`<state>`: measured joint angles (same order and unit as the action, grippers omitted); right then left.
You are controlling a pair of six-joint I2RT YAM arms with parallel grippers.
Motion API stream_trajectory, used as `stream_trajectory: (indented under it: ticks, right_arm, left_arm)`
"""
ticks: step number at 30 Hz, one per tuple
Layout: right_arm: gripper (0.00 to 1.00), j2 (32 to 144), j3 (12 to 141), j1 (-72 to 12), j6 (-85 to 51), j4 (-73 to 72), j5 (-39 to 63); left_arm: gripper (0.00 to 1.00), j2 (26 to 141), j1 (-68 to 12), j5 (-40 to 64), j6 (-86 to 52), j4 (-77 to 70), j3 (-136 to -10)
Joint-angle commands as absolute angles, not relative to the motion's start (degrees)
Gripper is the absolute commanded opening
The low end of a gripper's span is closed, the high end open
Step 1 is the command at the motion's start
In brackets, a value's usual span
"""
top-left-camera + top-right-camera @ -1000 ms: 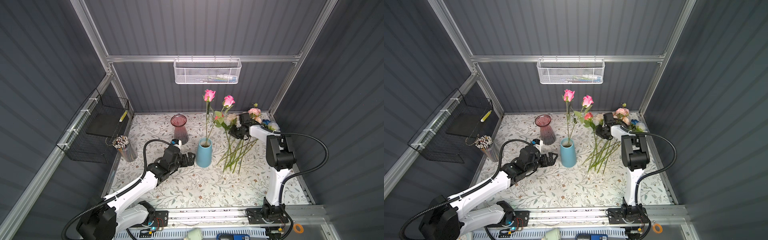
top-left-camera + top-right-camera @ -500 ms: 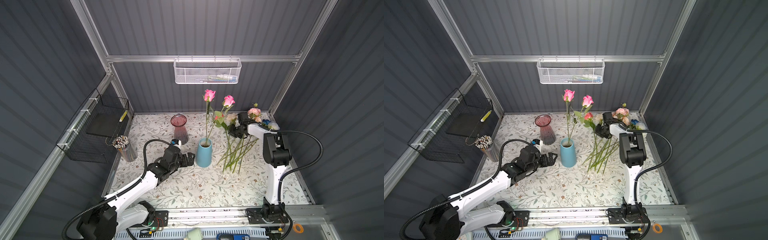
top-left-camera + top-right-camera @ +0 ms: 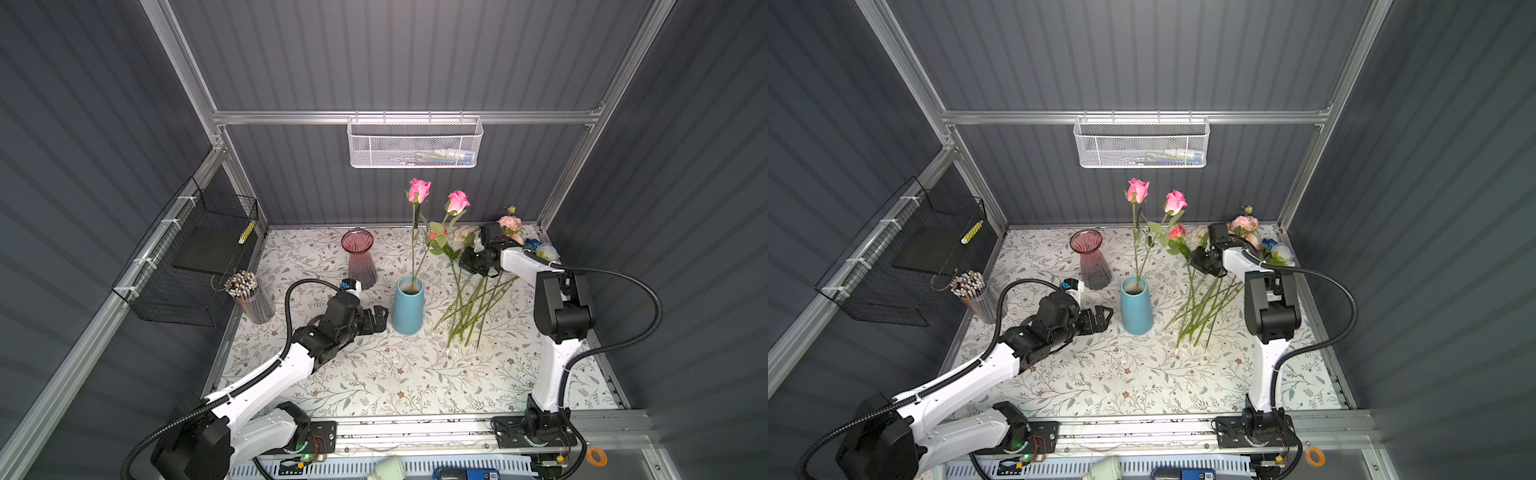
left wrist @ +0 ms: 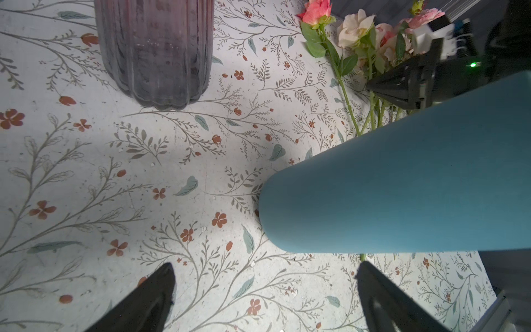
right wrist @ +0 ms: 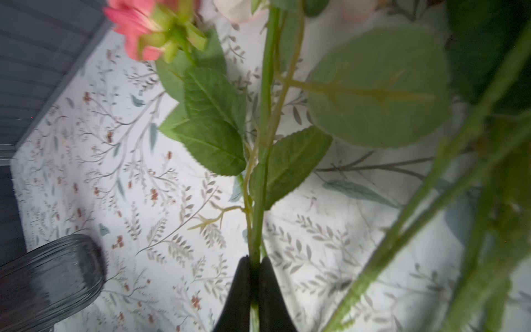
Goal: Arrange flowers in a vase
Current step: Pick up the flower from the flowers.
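1. In both top views, the flowers (image 3: pixel 469 305) lie in a loose fan on the right of the bench (image 3: pixel 374 374), with stems crossing and blooms at the far end. Two pink roses (image 3: pixel 419 191) stand in the blue vase (image 3: pixel 408 305) at mid-bench. Your right tool (image 3: pixel 464 261) is down among the pile's upper stems. Your left tool (image 3: pixel 379 318) sits just left of the vase, released and empty. A pink glass vase (image 3: pixel 358 257) stands farther back.
2. In the left wrist view, the spread fingers (image 4: pixel 161 287) face the blue vase without touching it. Its wall is smooth, matt and tapered, so it would likely slide or tip if nudged. Steady it low down. The pink vase is ribbed, translucent glass, so treat it as fragile.
3. In the right wrist view, your right tool is clenched on a thin green stem (image 5: pixel 263 143), just below a cluster of serrated leaves (image 5: pixel 212 143). A coral rose (image 5: pixel 138 31) hangs beside it. You cannot tell which bloom tops the held stem.
4. These stems look light, springy and slick, and the heads soft and easily crushed.
   - Hold on bare stem, as here, never on petals or leaves.
   - Expect the bloom end to swing.
   - Crossed neighbours may drag along when you lift.
   - The vase mouth looks narrow, so lead with the cut end.
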<state>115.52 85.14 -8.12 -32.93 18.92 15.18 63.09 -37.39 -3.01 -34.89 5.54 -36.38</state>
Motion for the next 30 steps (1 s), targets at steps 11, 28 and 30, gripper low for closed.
stream_trajectory:
  ticks: [11,28,30]
  right_arm:
    - [0.05,86.1,69.7,-9.7,-32.2,9.5,12.3]
    - [0.05,55.6,62.9,-18.9,-23.9,8.1,-1.3]
    - [0.05,54.7,64.9,-21.1,-22.0,8.3,-2.8]
  left_arm:
    - [0.99,59.9,-37.0,-5.9,-32.5,9.8,-40.8]
    - [0.99,46.9,-37.0,-24.9,-40.9,17.9,-37.7]
    - [0.99,43.2,-37.0,-27.5,-41.8,18.7,-36.0]
